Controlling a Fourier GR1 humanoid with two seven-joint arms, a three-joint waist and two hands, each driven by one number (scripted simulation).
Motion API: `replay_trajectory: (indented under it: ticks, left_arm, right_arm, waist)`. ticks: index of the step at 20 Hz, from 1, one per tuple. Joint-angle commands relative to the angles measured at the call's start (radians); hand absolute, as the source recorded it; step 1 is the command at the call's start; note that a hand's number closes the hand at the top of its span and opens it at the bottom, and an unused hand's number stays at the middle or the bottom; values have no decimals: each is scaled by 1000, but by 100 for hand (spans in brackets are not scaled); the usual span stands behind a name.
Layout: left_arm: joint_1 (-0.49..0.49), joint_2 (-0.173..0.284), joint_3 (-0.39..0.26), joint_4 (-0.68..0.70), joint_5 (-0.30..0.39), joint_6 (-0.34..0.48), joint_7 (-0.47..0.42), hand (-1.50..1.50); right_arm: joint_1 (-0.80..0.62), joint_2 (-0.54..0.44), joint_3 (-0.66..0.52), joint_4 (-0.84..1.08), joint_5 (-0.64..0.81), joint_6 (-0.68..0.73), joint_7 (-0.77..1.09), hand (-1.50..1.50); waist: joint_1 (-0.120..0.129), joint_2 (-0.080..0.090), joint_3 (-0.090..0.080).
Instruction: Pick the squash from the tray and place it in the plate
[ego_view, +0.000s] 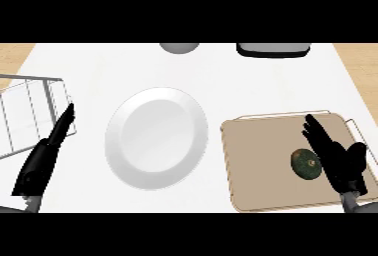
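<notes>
Fingers (316, 131) straight (right hand (341, 162)); 1 squash (306, 164), 1 plate (156, 138).

Squash (306, 164): dark green, rounded, lying on the tan tray (258, 150), right of centre. Plate (156, 138): white, bare, beside the tray's left edge.

I look down at white counter top (244, 75). Wood strips (358, 65) show past counter's left and right edges. Wire rack (33, 112) sits at counter's left side. Grey round thing (179, 47) and dark box (272, 49) at counter's far edge.
</notes>
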Motion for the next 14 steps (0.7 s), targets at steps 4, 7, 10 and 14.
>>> replay_trajectory:
  ticks: [4, 7, 10, 14]
  left_arm:
    - [84, 6, 59, 2, 3, 51, 0, 0]
    - [138, -76, 94, 24, -31, 51, 1, 0]
    - [172, -92, 109, 13, -39, 42, -4, 0]
    - [164, -56, 156, 6, -13, -4, -3, 0]
  right_arm:
    - [-22, 123, -253, -164, -235, -28, -143, -150]
    - [18, -70, -296, -80, 37, -237, -165, -150]
    - [47, 192, -396, -203, -41, -399, -389, -150]
    - [200, 400, -386, -363, -46, -466, -574, -150]
  waist:
    - [-27, -13, 11]
    - [-63, -6, -1]
    - [-60, -14, 9]
    - [-51, -11, 9]
